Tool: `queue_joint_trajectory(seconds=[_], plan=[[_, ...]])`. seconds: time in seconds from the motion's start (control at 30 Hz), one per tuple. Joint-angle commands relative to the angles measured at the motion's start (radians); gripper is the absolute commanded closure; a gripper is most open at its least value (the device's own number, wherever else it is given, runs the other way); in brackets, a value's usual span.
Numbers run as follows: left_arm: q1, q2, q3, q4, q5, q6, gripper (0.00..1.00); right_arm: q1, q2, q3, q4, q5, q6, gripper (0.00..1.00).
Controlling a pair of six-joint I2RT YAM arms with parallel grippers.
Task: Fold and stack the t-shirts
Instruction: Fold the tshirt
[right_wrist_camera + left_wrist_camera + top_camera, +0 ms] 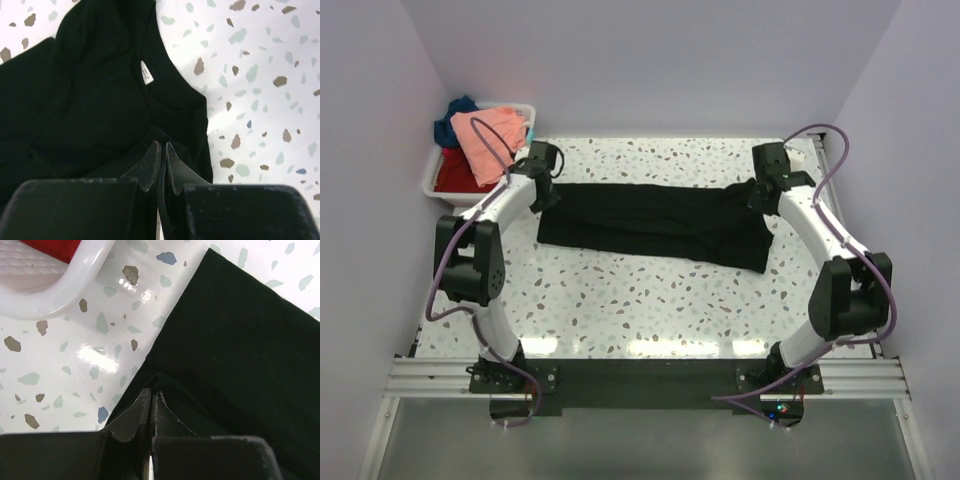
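Observation:
The black t-shirt (655, 222) lies across the far half of the table, folded lengthwise into a long strip. My left gripper (542, 190) is shut on its left end; the left wrist view shows the jaws (151, 392) pinching a fold of the black cloth (240, 340). My right gripper (760, 193) is shut on the right end, near the collar; the right wrist view shows the jaws (161, 145) closed on black cloth (100, 90) below the white neck label (146, 73). The salmon-pink t-shirt (488, 137), red t-shirt (457, 172) and dark blue t-shirt (455, 112) sit in the bin.
The white plastic bin (433, 180) stands on the far left corner of the table; its rim (65, 285) shows in the left wrist view. The terrazzo table (650, 300) has walls close at the left, back and right.

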Motion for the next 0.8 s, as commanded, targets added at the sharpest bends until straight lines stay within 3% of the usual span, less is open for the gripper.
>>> queue_joint_trajectory(seconds=[0.0,0.47,0.5,0.53,0.63,0.77], plan=[[-0.002,0.057,0.091,0.033,-0.06,0.022,1.0,-0.012,0.093,0.108,0.085,0.007,-0.019,1.0],[0.005,0.223,0.216,0.001,-0.089,0.0,1.0,-0.041,0.303,0.264,0.094,-0.006,-0.034,1.0],[0.009,0.226,0.22,0.001,-0.092,-0.001,0.95,-0.042,0.311,0.271,0.096,-0.012,-0.034,1.0],[0.007,0.227,0.223,0.002,-0.097,-0.003,0.75,-0.045,0.32,0.277,0.094,-0.012,-0.034,1.0],[0.009,0.206,0.211,0.024,-0.112,-0.009,0.4,-0.048,0.346,0.297,0.096,-0.022,-0.031,1.0],[0.007,0.117,0.138,0.122,-0.129,-0.009,0.3,-0.052,0.374,0.323,0.105,-0.032,-0.034,1.0]])
